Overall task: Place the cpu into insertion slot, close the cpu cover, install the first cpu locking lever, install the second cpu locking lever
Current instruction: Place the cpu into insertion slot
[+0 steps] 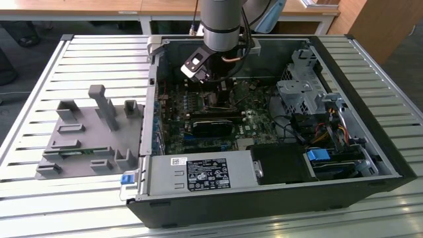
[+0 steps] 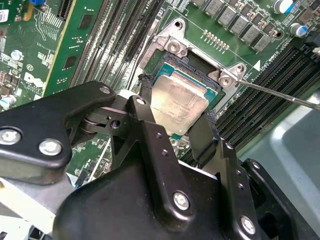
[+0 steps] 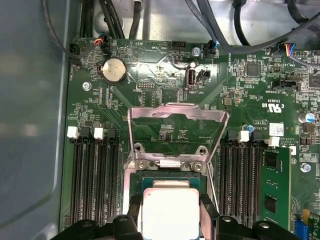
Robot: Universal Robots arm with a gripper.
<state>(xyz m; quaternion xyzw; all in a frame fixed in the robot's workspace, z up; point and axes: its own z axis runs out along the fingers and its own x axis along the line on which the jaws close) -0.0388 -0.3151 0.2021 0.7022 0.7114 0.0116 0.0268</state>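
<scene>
Inside the open computer case (image 1: 370, 163), which lies on its side on the slatted desk (image 1: 39, 198), the arm (image 1: 225, 22) reaches down over the green motherboard (image 1: 258, 121). In both wrist views the end effector (image 2: 176, 114) is clenched on the cpu (image 2: 179, 100), its two black fingers (image 2: 146, 107) pressing against opposite edges of the dull silver chip. The cpu sits directly over the insertion slot (image 3: 167, 176), whose dark socket and silver rim show just beyond the chip's far edge; whether the chip is fully seated cannot be told. The cpu cover (image 3: 175, 107) stands open, tilted up from its hinge at the far side of the slot, with the board visible through its square window. A thin metal locking lever (image 2: 280, 95) juts out, unlatched, beside the slot in the second wrist view. Black memory slots (image 3: 92, 175) flank the socket. A grey fixture (image 1: 92, 134) rests on the desk toward the exterior view's left of the case.
</scene>
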